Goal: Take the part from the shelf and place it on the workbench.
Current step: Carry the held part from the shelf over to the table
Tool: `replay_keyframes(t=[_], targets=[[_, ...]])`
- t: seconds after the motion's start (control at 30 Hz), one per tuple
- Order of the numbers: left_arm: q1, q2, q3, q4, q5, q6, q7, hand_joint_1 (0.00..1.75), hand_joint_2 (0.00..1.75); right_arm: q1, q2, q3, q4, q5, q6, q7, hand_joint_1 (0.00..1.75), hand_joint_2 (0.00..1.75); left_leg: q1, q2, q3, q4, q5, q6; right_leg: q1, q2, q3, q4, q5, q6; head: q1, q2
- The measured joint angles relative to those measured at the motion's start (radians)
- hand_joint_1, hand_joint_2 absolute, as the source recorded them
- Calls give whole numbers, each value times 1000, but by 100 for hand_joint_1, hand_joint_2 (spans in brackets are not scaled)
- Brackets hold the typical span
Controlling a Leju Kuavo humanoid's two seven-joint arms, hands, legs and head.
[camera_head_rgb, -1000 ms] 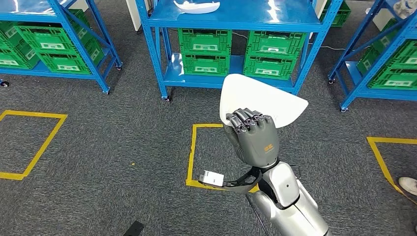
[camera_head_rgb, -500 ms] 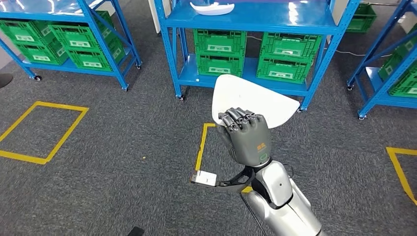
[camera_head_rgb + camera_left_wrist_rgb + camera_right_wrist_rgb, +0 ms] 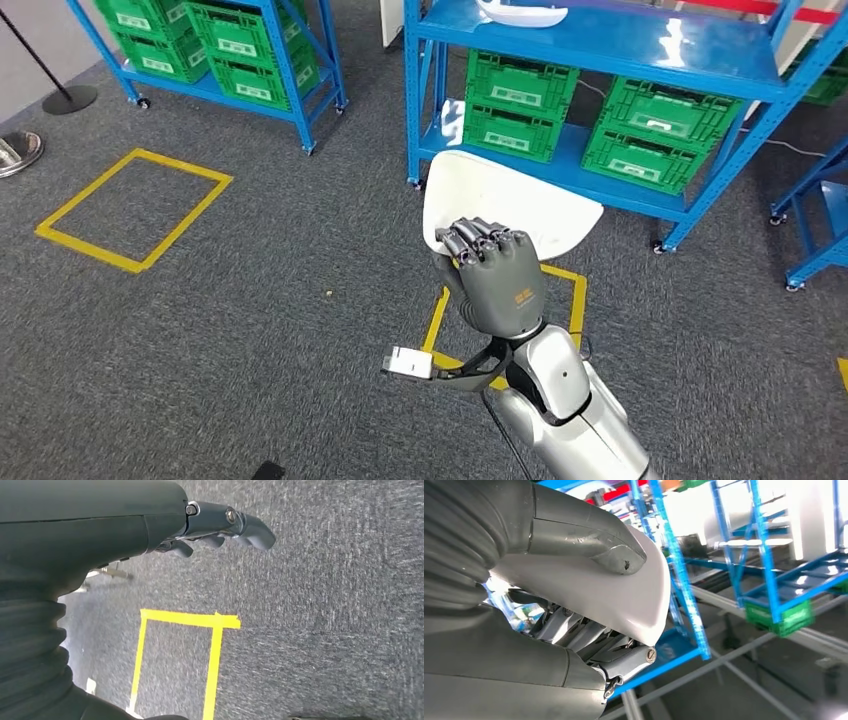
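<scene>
I've got the white part [image 3: 510, 205] in the right hand [image 3: 495, 280], held out in front of the body above the carpet [image 3: 250, 330]. It's a flat, rounded-triangle panel, lying close to level; its long axis runs across my head view, wide curved end toward the left, narrower tip pointing right and a bit back toward me. The grip is on the near edge: dark fingers [image 3: 480, 242] curl over the top face, and in the right wrist view the thick thumb [image 3: 589, 542] presses the part [image 3: 624, 600] from one side w/ fingers on the other, so the hand is clamped on it. The forearm comes up from bottom centre, back of hand facing me, and a small white camera [image 3: 410, 362] sticks out by the wrist.

Left hand [image 3: 220, 527] hangs low, in the left wrist view, over carpet and yellow tape [image 3: 212, 650]; fingers curl in and hold nothing.

On the floor under the part there's a yellow taped square [image 3: 560, 300], and another yellow square [image 3: 135, 210] lies well off to the left. Beyond stands a blue rack [image 3: 600, 60] w/ green crates [image 3: 510, 105] on its lower shelf and a second white part [image 3: 520, 12] on its top shelf. A further blue rack w/ crates [image 3: 240, 45] is far left; a stanchion base [image 3: 68, 98] sits by it.
</scene>
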Motion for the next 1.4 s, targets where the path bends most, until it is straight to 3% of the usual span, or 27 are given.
replay_keyframes(t=[0.07, 0.1, 0.13, 0.2, 0.27, 0.3, 0.37, 0.43, 0.47, 0.53, 0.6, 0.63, 0.67, 0.73, 0.8, 0.83, 0.9, 0.97, 1.03, 1.1, 1.13, 1.17, 1.2, 1.27, 1.33, 1.4], targets=[[-3, -2, 0, 0, -2, 0, -2, 0, 175, 11, -3, 0, -2, -3, 3, 2, 168, 175, 0, -23, -6, 2, 3, 5, 0, 30, -62, 128, -55, 3, 0, 0], [-2, -3, 0, 0, -3, 0, -3, 0, 175, 18, -4, 0, -2, -7, 7, 3, 168, 175, -1, -35, -8, 4, 3, 5, 0, 33, -78, 160, -59, 3, 0, 0], [-2, -3, 0, 0, -4, -1, -4, 0, 175, 23, -5, 0, -2, -11, 10, 3, 168, 175, -1, -48, -10, 7, 4, 5, 0, 35, -75, 150, -42, 2, 0, 0], [-2, -4, 0, 0, -7, -1, -4, 0, 175, 29, -5, -1, -6, -13, 13, 5, 168, 175, 0, -74, -12, 13, 4, 2, -4, 54, -17, 29, 25, -1, 1, 0], [-4, -5, 0, 0, -9, -2, -4, 0, 175, 30, -5, -1, -11, -13, 14, 6, 168, 175, -2, -96, -17, 17, 7, -8, -6, 85, 36, -82, 63, -6, 0, 0], [-5, -5, 0, 0, -9, -2, -4, 0, 175, 31, -6, -2, -12, -11, 14, 7, 168, 175, -2, -105, -20, 17, 9, -16, -5, 93, 44, -104, 66, -9, 0, 0], [-3, -5, 0, 0, -10, -3, -3, 0, 175, 33, -5, -3, -15, 0, 15, 16, 168, 175, -1, -121, -27, 10, 18, -31, -3, 80, 44, -108, 71, -21, 1, 0], [-1, -5, 1, 0, -10, -3, -1, 0, 175, 34, -3, -6, -16, 15, 14, 25, 168, 175, -2, -98, -38, 22, 11, -40, -4, 59, 48, -116, 80, -36, -2, 0], [-2, -5, 1, 0, -10, -3, 0, 0, 175, 34, -1, -7, -16, 20, 13, 27, 168, 175, -4, -72, -53, 54, -8, -44, -6, 47, 50, -120, 84, -43, -5, 0], [-5, -7, 1, 0, -10, -3, 2, 0, 175, 41, 0, -10, -16, 25, 11, 32, 168, 175, -5, -22, -105, 173, -71, -50, -5, 22, 49, -123, 86, -49, -9, 0], [-5, -7, 1, 0, -10, -3, 2, 0, 175, 51, 0, -11, -16, 30, 16, 35, 168, 175, -3, -8, -147, 278, -111, -54, -4, -7, 48, -122, 85, -50, -10, 0], [-3, -8, 1, 0, -10, -3, 2, 0, 175, 56, 0, -11, -15, 32, 22, 36, 168, 175, -3, -5, -144, 280, -105, -55, -3, -21, 47, -122, 84, -50, -10, 0], [-1, -8, 1, 0, -10, -2, 2, 0, 175, 60, 0, -11, -15, 34, 30, 37, 168, 175, -3, 0, -120, 243, -83, -54, -3, -34, 48, -121, 83, -49, -10, 0], [-1, -8, 2, 0, -10, -2, 1, 0, 175, 63, 0, -11, -15, 35, 46, 40, 168, 175, -8, 39, -41, 105, -32, -48, -1, -58, 50, -119, 79, -43, -10, 0], [-3, -9, 2, -1, -12, -2, 1, 0, 175, 65, 0, -13, -16, 34, 62, 41, 168, 175, -15, 68, 5, 20, -13, -33, 5, -77, 52, -117, 74, -33, -8, 0], [-4, -10, 2, -1, -13, -2, 1, 0, 175, 65, 0, -14, -16, 34, 70, 41, 168, 175, -19, 67, 6, 12, -16, -26, 8, -87, 54, -119, 73, -28, -8, 0], [-1, -11, 2, 0, -17, -1, 2, 0, 175, 66, 0, -16, -17, 33, 85, 40, 168, 175, -16, 41, 4, 8, -11, -13, 7, -99, 58, -121, 70, -16, -7, 0], [0, -12, 2, -1, -18, -1, 3, 0, 175, 66, 0, -17, -20, 33, 93, 38, 168, 175, -10, 17, 6, 1, -5, 0, 3, -54, 47, -86, 42, -4, -6, 0], [-4, -14, 2, -1, -19, -1, 3, 0, 175, 68, -3, -19, -23, 33, 96, 37, 168, 175, -9, -9, 4, -1, -1, 8, 0, 12, -7, 32, -20, 0, -4, 0], [-5, -16, 2, -1, -20, -1, 3, 0, 175, 74, -7, -20, -23, 33, 99, 38, 168, 175, -10, -39, 0, 0, 1, 12, 2, 32, -72, 156, -63, -2, -3, 0], [-4, -16, 2, -1, -20, -1, 4, 0, 175, 77, -9, -20, -23, 33, 100, 38, 168, 175, -11, -55, -1, 2, 1, 12, 3, 34, -84, 172, -56, -4, -3, 0], [-2, -16, 2, -1, -21, -2, 4, 0, 175, 79, -10, -20, -23, 34, 101, 38, 168, 175, -11, -70, -2, 4, 2, 11, 3, 37, -75, 146, -31, -7, -2, 0], [-2, -16, 2, -1, -23, -2, 4, 0, 175, 81, -10, -20, -24, 34, 102, 37, 168, 175, -11, -86, -2, 6, 2, 10, 3, 46, -47, 84, 9, -11, -2, 0], [-2, -17, 2, -1, -27, -3, 5, 0, 175, 82, -12, -20, -26, 33, 107, 35, 168, 175, -11, -114, -5, 10, 3, 5, 1, 96, 14, -53, 66, -20, -3, 0], [-1, -19, 2, -1, -30, -4, 4, 0, 175, 84, -16, -21, -29, 27, 115, 31, 168, 175, -8, -137, -13, 11, 8, -8, 1, 126, 37, -110, 78, -25, -3, 0], [3, -18, 2, -1, -30, -4, 3, 0, 175, 85, -18, -21, -32, 17, 124, 24, 168, 175, -6, -155, -21, 6, 14, -23, 2, 102, 41, -118, 84, -32, -3, 0]])
